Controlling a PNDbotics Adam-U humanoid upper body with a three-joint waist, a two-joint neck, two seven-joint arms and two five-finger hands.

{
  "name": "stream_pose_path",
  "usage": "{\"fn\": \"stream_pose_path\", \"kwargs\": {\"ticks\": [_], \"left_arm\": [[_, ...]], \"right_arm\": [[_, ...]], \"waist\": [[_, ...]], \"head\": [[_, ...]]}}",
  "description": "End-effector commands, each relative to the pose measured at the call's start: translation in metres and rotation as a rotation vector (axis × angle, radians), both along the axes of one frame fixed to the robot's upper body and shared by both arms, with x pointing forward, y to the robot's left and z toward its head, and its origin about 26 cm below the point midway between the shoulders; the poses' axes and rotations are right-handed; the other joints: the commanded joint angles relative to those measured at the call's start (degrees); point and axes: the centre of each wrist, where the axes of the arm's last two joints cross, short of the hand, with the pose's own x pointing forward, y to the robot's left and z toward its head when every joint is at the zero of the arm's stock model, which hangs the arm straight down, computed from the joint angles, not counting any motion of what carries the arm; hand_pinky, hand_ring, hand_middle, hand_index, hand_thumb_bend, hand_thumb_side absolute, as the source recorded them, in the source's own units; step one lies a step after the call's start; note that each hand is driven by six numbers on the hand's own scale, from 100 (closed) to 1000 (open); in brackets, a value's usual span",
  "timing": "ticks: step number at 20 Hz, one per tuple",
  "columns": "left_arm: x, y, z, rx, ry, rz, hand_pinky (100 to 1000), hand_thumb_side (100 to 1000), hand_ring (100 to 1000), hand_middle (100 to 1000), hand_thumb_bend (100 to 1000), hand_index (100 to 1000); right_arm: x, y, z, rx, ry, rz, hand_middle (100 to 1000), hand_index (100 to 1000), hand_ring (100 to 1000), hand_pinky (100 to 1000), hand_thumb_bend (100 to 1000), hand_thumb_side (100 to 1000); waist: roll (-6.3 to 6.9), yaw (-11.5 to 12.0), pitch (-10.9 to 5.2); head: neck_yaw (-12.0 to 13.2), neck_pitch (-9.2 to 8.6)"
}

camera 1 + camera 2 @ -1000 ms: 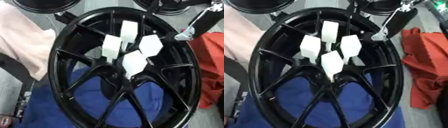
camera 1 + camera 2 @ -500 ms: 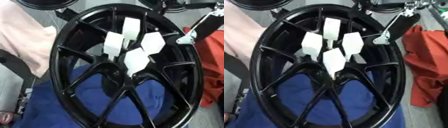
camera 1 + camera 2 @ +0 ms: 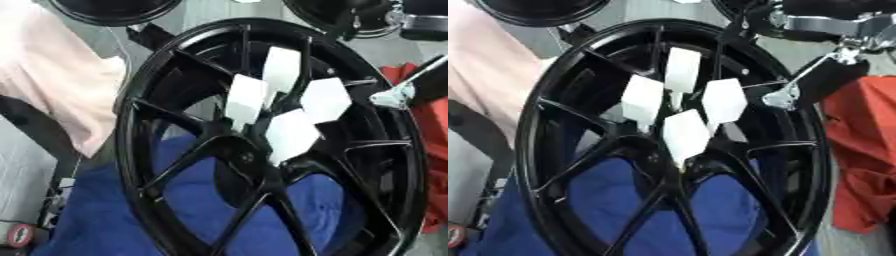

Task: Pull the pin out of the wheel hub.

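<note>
The black wheel hub (image 3: 667, 145) stood tilted over a blue cloth (image 3: 623, 200), four white pins (image 3: 686, 132) bunched at its centre. The right robot hand (image 3: 811, 82) sat at the hub's right rim, apart from the pins; couldn't tell whether its fingers were wide or narrow. My worry was it reaching in and snagging a spoke, or knocking neighbouring pins. The right eye view showed the arm; the left eye view only caught a sliver. Left robot hand wasn't visible.
</note>
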Motion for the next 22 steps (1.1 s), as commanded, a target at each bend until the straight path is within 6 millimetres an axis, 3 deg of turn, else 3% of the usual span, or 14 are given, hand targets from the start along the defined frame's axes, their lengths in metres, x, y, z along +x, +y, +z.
{"fn": "stream_pose_path", "kwargs": {"ticks": [1, 10, 15, 17, 18, 22], "left_arm": [[-0.003, 0.002, 0.006, 0.009, -0.023, 0.008, 713, 792, 715, 655, 160, 773], [-0.003, 0.002, 0.006, 0.009, -0.021, 0.011, 714, 791, 715, 657, 159, 773], [-0.003, 0.003, 0.004, 0.007, -0.018, 0.016, 714, 792, 715, 657, 159, 773], [-0.004, 0.004, 0.003, 0.005, -0.015, 0.021, 714, 791, 715, 657, 159, 773], [-0.004, 0.004, 0.003, 0.003, -0.015, 0.023, 714, 791, 716, 657, 160, 773], [-0.004, 0.003, 0.002, 0.003, -0.012, 0.019, 714, 791, 716, 658, 160, 772]], "right_arm": [[-0.011, -0.001, 0.01, -0.014, -0.024, 0.003, 815, 892, 797, 845, 313, 217], [-0.016, 0.002, 0.009, 0.008, 0.0, 0.017, 812, 894, 787, 838, 284, 236], [-0.02, 0.001, 0.012, -0.002, -0.024, 0.011, 814, 901, 793, 845, 332, 195], [-0.021, -0.001, 0.014, -0.016, -0.037, 0.019, 813, 901, 791, 844, 327, 207], [-0.021, -0.001, 0.014, -0.02, -0.038, 0.028, 813, 901, 790, 842, 372, 210], [-0.021, -0.001, 0.012, -0.017, -0.01, 0.052, 810, 894, 783, 834, 339, 247]], "waist": [[0.23, 0.06, -0.89], [0.25, 0.02, -0.78], [0.36, -0.1, -0.88], [0.37, -0.3, -1.09], [0.35, -0.39, -1.18], [0.33, -0.48, -1.3]], "head": [[0.16, -0.8], [-0.47, -0.47], [-1.3, -0.03], [-1.15, -0.12], [-1.11, -0.11], [-1.29, -0.03]]}}
